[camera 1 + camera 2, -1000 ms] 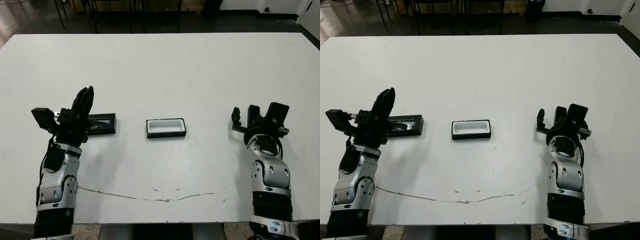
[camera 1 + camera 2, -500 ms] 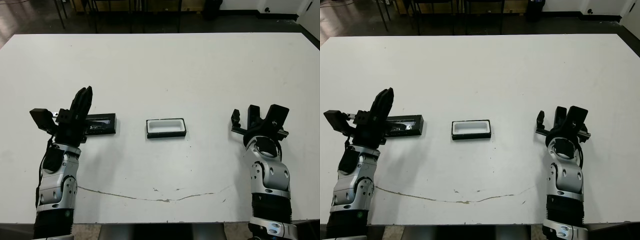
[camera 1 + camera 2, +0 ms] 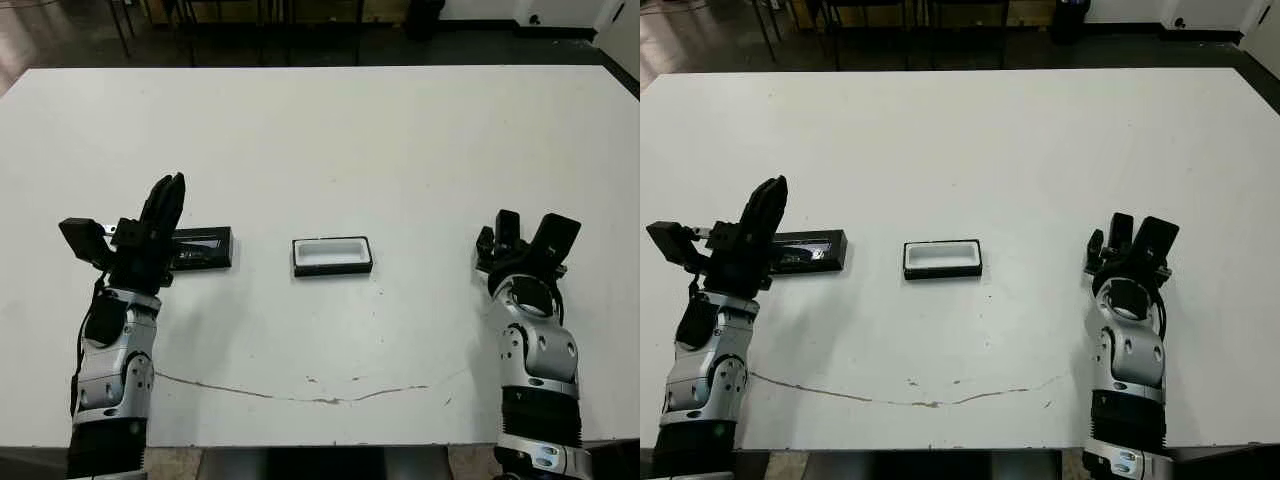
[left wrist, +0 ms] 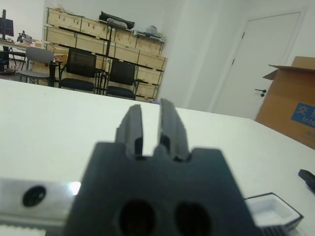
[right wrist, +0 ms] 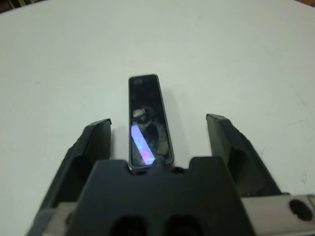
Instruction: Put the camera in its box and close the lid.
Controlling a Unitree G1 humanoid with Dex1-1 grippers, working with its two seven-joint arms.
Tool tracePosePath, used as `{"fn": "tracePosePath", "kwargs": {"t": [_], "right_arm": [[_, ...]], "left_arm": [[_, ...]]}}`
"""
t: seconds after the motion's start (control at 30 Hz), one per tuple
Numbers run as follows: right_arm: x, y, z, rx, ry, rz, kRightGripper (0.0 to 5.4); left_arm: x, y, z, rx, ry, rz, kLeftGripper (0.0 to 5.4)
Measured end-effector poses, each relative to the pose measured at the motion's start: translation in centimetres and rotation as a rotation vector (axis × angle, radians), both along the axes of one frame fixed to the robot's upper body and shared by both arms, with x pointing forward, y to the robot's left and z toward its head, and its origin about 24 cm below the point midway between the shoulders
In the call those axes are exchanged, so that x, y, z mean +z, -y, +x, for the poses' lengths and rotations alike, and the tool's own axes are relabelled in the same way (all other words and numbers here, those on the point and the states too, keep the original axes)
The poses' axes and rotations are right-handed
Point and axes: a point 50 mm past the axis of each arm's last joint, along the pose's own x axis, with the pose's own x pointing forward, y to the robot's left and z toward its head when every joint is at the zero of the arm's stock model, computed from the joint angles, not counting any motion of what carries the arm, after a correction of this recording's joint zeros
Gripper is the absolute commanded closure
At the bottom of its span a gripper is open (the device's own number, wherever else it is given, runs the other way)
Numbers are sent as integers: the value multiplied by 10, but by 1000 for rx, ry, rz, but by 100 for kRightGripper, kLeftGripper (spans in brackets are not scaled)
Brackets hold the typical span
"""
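Right claw (image 5: 158, 142) spread wide astride camera (image 5: 147, 120); box (image 3: 332, 255) well apart.

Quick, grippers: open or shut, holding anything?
Left gripper: nearly shut, holding nothing.
Right gripper: open, fingers either side of the camera, not gripping it.

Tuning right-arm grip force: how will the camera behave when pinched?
The camera looks stiff: a slim, straight-edged bar. Its glossy, reflective face suggests it may slip. Lying flat on the table between the right gripper's open fingers, it probably won't roll.
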Motion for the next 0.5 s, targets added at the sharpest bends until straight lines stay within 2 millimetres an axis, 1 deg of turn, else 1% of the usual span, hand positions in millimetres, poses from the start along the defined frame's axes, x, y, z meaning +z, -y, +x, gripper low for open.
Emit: {"fn": "tracePosePath", "kwargs": {"t": [0.03, 0.07, 0.13, 0.2, 0.27, 0.5], "right_arm": [[0, 0, 0, -2, -3, -10, 219], [0, 0, 0, -5, -8, -20, 215], [0, 1, 1, -9, -19, -30, 194], [0, 3, 2, -11, -29, -42, 200], [1, 4, 4, -10, -42, -59, 231], [-1, 8, 7, -21, -45, -68, 391]], "left_arm": [[0, 0, 0, 0, -1, 0, 540], [0, 0, 0, 0, -1, 0, 540], [-1, 0, -1, 1, -3, 0, 540], [-2, 0, -1, 1, -7, 0, 540], [-2, 0, -2, 0, -8, 0, 540], [-3, 0, -3, -2, -11, 1, 540]]}}
